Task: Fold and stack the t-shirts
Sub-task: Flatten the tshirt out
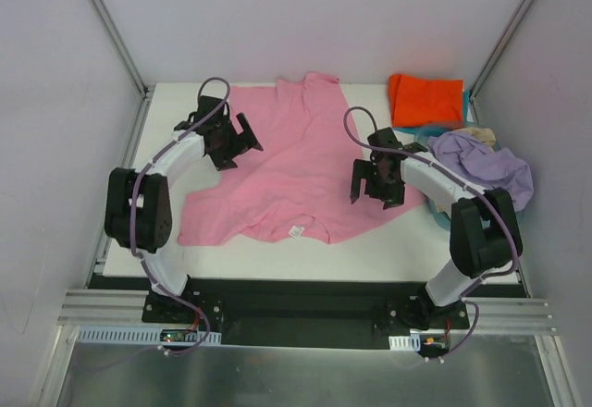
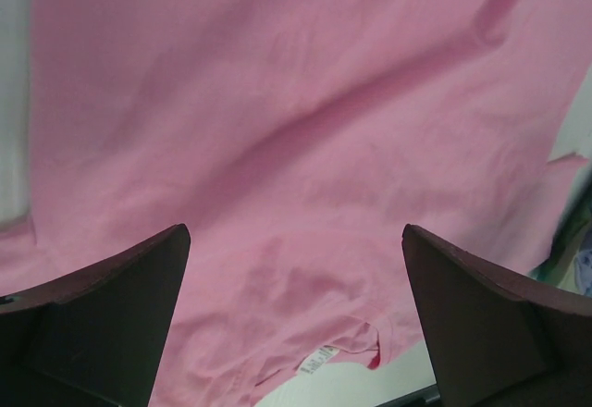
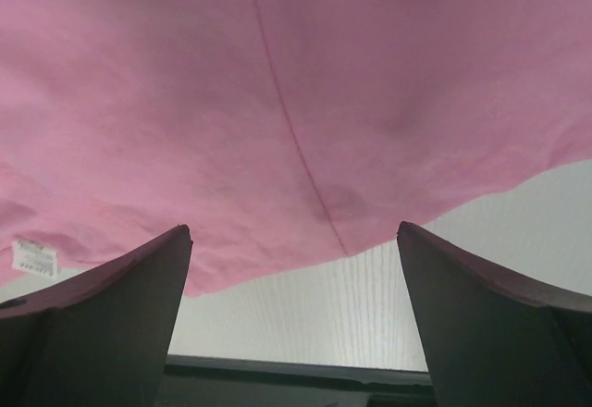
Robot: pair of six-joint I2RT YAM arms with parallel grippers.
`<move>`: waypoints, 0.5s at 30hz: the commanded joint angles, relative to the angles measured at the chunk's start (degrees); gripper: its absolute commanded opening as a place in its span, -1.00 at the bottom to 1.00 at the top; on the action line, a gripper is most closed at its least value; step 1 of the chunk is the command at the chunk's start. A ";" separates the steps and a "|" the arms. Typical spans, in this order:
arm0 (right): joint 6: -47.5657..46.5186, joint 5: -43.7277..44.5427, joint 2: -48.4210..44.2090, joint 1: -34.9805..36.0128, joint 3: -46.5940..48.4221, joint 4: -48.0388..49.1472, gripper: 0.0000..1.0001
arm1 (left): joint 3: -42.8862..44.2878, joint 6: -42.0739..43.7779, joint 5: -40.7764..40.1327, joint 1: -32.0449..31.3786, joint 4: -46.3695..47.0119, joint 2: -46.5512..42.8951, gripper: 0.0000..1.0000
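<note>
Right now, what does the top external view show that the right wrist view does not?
Only the top external view shows the folded orange-red shirt, the lavender shirt heaped at the right, and the left gripper. Only the right wrist view shows a seam running down the cloth. Both show the pink shirt spread out, its white label, and the open right gripper.

Robotics lab test cell

A white table is boxed in by plain white panels on three sides, with metal struts rising from its far corners. Along its near edge, an aluminium rail and black base plate carry the bolted left arm and right arm, both strung with purple cables.
</note>
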 commanded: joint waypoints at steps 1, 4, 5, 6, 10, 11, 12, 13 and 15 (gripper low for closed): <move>1.73 5.05 4.86 -0.16 1.44 1.26 0.94 | 3.06 3.01 4.54 -0.49 0.43 6.13 0.99; 0.23 5.41 10.22 -0.86 4.86 0.47 0.94 | 0.34 2.92 3.32 -0.58 0.43 8.42 0.98; -0.21 6.19 11.63 -1.21 6.27 -0.14 0.94 | -0.97 2.66 2.44 -0.66 0.43 8.51 0.99; -0.56 6.98 14.86 -1.39 8.20 -2.24 0.94 | -4.03 2.31 1.74 -0.84 0.43 7.90 0.99; -4.78 7.18 22.87 -2.70 21.53 -6.30 0.94 | -14.85 -0.76 -0.38 -3.29 0.43 2.90 0.98; -6.96 6.73 24.46 -2.88 24.01 -7.34 0.95 | -17.22 -1.73 -0.38 -4.08 0.34 1.49 0.99; -8.37 6.21 26.04 -2.88 26.56 -8.14 0.96 | -21.86 -2.87 -0.29 -6.70 0.34 -1.74 0.99; -9.52 5.77 29.71 -2.88 29.63 -9.28 0.96 | -24.08 -5.23 0.14 -8.21 0.26 -3.34 0.98; -12.93 5.68 33.42 -2.88 38.16 -11.74 0.96 | -29.27 -9.27 2.16 -14.33 0.08 -7.55 0.99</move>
